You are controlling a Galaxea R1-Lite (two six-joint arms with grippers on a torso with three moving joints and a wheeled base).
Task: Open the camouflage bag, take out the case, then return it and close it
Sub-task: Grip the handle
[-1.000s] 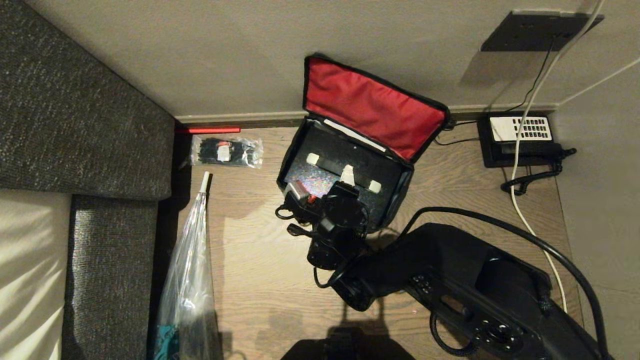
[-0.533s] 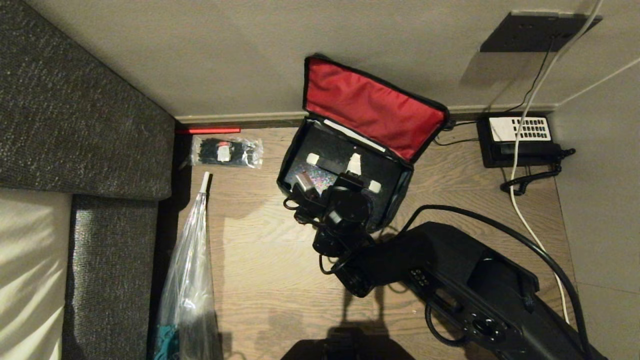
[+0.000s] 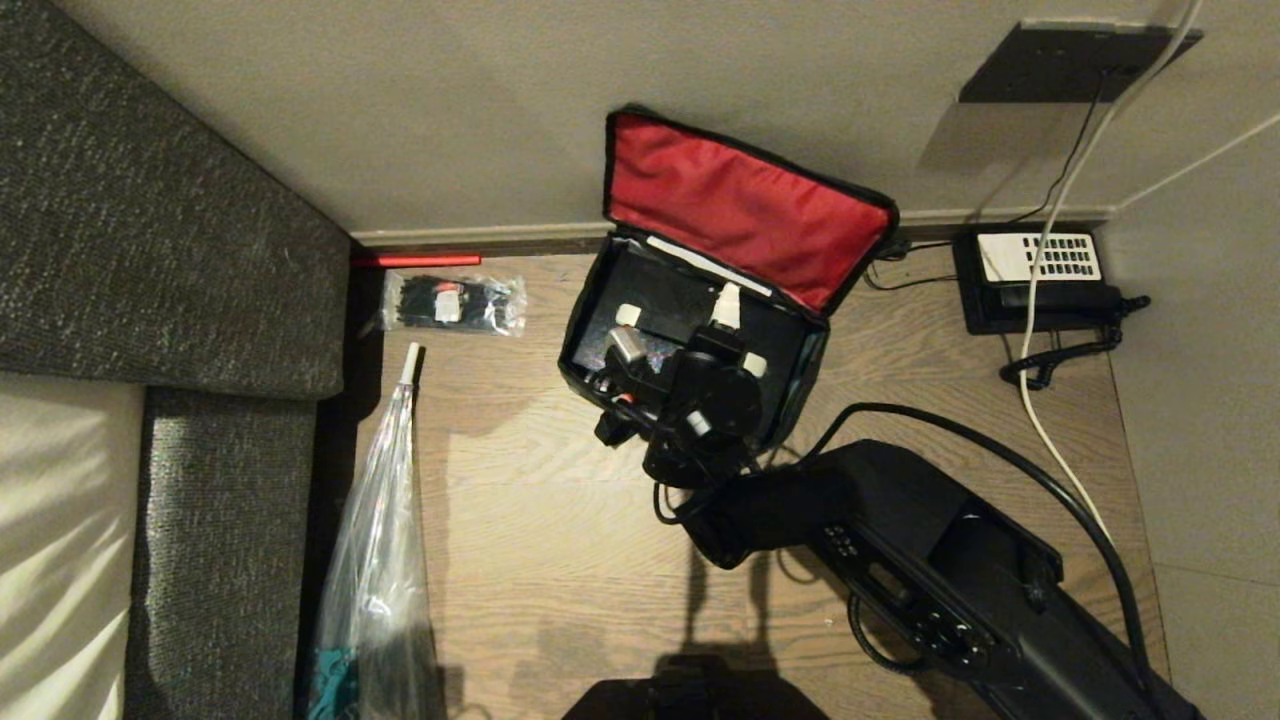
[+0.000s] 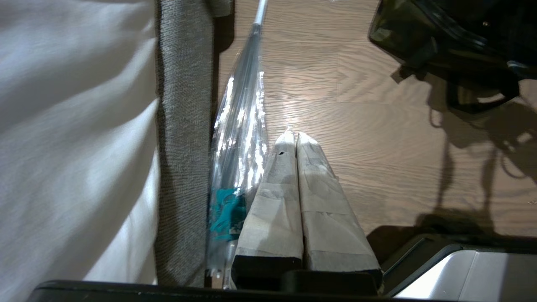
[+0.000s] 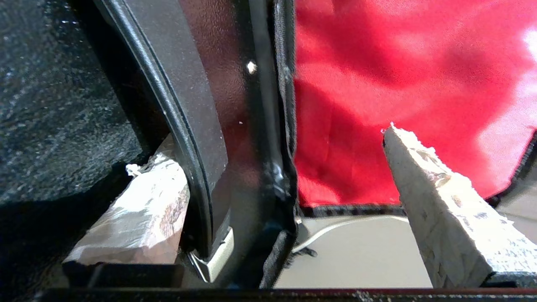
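The camouflage bag (image 3: 700,330) is lying open on the floor (image 3: 540,560), red lining upright beyond the right gripper (image 3: 675,322), which is pushing deeper inside than a second ago, jaws spreading wide. Beneath them the black case (image 3: 655,300), white-stripped, is sitting in the bag, not yet removed; the right gripper is reaching for its handle.

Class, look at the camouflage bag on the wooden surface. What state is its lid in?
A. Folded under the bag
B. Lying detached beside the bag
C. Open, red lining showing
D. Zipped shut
C: the camouflage bag stands with its lid raised against the wall, and the red lining faces the camera.
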